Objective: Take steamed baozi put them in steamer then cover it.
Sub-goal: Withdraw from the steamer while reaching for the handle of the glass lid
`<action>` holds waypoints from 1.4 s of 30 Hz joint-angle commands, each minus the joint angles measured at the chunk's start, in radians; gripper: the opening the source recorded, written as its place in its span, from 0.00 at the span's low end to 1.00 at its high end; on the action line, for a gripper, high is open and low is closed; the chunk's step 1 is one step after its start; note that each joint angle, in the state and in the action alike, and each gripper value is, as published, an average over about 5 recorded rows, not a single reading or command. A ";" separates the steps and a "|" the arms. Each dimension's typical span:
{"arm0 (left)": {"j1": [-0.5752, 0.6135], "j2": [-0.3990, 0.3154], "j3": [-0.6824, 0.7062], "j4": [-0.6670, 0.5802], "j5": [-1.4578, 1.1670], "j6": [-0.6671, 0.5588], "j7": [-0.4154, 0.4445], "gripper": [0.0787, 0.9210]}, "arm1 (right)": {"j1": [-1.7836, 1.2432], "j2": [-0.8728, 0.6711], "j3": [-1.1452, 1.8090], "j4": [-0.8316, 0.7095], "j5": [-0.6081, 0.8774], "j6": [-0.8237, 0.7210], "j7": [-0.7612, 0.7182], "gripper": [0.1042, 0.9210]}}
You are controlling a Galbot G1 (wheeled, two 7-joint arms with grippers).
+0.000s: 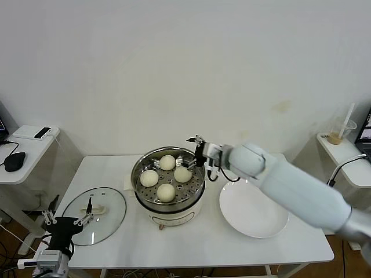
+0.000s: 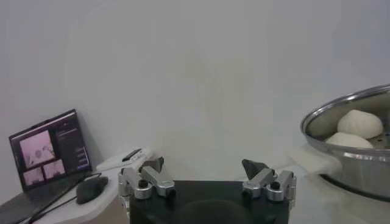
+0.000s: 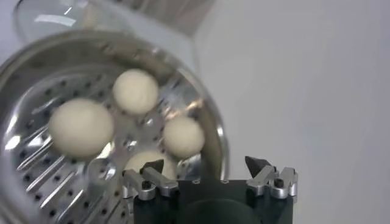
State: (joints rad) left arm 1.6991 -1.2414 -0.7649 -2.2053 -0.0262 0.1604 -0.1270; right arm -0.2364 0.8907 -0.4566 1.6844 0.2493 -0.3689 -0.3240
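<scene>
Over the pot's rim: my right gripper (image 1: 199, 152) hangs at the right edge of the steamer (image 1: 141, 168), fingers spread wide and holding nothing.
Right fingers: one fingertip (image 3: 152, 166) sits above the nearest bun, the other fingertip (image 3: 256, 164) is out past the rim over bare table.
Buns: all four buns (image 1: 166, 177) lie inside the steamer on its holed floor, close together but mostly apart, none touched by my fingers.
Nearest bun: the bun (image 3: 146, 162) just under my right fingers is partly hidden by them.
Steamer: it stands on a white pot base (image 1: 174, 216) in the middle of the table (image 1: 197, 246), uncovered.
Lid: the glass lid (image 1: 94, 215) lies flat on the table, left of the steamer, well apart from my right fingers and just beyond my left ones.
Left gripper: my left gripper (image 1: 68, 218) waits high at the table's near left corner, fingers open and empty, with the lid's edge in front of them.
Plate: a white plate (image 1: 253, 209) rests on the table under my right forearm, with nothing on it.
Side desk: beyond my left fingers, a laptop (image 2: 47, 153) and a mouse (image 2: 91, 189).
</scene>
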 commanded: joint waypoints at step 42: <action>-0.284 0.159 0.104 0.631 1.292 -0.180 0.018 0.88 | -1.419 0.508 1.339 0.262 -0.300 0.522 0.189 0.88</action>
State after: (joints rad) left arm 1.5140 -1.1035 -0.6703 -1.6863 1.1824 -0.0120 -0.1186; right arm -1.5969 1.3618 0.8319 1.9359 -0.0307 0.1358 -0.1404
